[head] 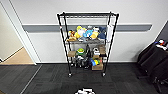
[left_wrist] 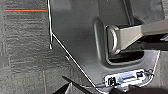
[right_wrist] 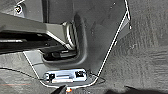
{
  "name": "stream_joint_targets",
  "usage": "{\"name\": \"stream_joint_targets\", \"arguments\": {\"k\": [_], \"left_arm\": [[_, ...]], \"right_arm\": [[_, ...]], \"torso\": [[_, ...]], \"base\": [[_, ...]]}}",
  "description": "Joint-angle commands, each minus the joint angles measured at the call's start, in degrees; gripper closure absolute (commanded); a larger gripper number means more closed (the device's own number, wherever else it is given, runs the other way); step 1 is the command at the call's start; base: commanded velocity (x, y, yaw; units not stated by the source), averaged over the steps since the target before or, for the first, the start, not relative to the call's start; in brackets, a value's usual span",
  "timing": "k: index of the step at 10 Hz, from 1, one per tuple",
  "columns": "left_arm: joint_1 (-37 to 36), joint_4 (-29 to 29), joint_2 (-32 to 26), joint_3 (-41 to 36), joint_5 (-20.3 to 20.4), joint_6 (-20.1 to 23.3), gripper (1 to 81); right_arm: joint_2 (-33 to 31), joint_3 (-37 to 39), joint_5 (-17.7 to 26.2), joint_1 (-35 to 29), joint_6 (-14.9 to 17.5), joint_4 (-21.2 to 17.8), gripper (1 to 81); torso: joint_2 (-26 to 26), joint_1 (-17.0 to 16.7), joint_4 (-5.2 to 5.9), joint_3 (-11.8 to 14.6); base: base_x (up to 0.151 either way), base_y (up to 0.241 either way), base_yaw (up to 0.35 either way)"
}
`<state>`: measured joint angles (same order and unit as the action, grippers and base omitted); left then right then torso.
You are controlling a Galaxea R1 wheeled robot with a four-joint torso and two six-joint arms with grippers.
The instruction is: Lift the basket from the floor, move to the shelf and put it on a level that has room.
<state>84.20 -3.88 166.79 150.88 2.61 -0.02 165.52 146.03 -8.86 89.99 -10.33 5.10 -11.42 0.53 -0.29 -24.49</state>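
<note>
Ahead, the shelf (head: 87, 42) stands against the wall, its top level (head: 87, 15) bare, so it has room. I cannot spot the basket, nor tell either pincer's state or anything's place relative to it.

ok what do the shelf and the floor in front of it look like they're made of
The shelf looks like black-coated metal wire: thin dark posts, see-through grid tiers and small casters at the feet. The top level appears to be the same black wire grid. The floor looks like dark grey carpet tile, matte, with a faint ribbed texture and straight seams; the exact fibre can't be told.
</note>
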Motion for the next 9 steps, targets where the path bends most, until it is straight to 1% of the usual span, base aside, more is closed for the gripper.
{"name": "stream_joint_targets", "arguments": {"k": [1,2,3,6,7,8,9], "left_arm": [[-1.3,0.1,-1.4,-1.2,-3.9,-0.2,1.0],[-1.3,0.1,-1.8,-1.7,-3.8,-0.3,1.0],[-1.3,0.0,-2.3,-2.3,-3.9,-0.3,1.0],[-2.1,0.2,-8.5,-10.2,-3.7,-0.6,1.0],[-3.2,1.2,-10.5,-12.2,-3.8,-0.9,1.0],[-4.7,5.0,-12.5,-13.7,-3.8,-1.4,1.0],[-5.9,6.3,-13.6,-14.8,-4.0,-1.5,1.0]], "right_arm": [[-0.9,-0.6,3.5,-0.9,0.0,0.4,1.0],[-1.0,-0.9,3.5,-1.1,0.0,0.4,1.0],[-1.7,-2.2,3.5,-1.2,0.0,0.4,1.0],[-6.1,-9.4,3.5,-2.0,-0.1,0.4,1.0],[-7.5,-11.1,3.5,-2.5,-0.1,0.4,1.0],[-8.9,-12.4,3.5,-3.4,-0.2,0.3,1.0],[-9.8,-13.3,3.5,-4.2,-0.3,0.3,1.0]], "torso": [[0.0,0.0,0.0,0.0],[0.0,0.0,0.0,0.0],[-5.7,3.7,0.0,0.0],[-6.7,4.3,0.0,0.0],[-8.5,5.4,0.0,0.0],[-10.9,6.9,0.0,0.0],[-12.9,8.2,0.0,0.0]], "base": [[0.0,0.0,0.0],[0.0,0.0,0.0],[0.0,0.0,0.0],[0.0,0.0,0.0],[0.0,0.0,0.0],[0.0,0.0,0.0],[0.0,0.0,0.0]]}}
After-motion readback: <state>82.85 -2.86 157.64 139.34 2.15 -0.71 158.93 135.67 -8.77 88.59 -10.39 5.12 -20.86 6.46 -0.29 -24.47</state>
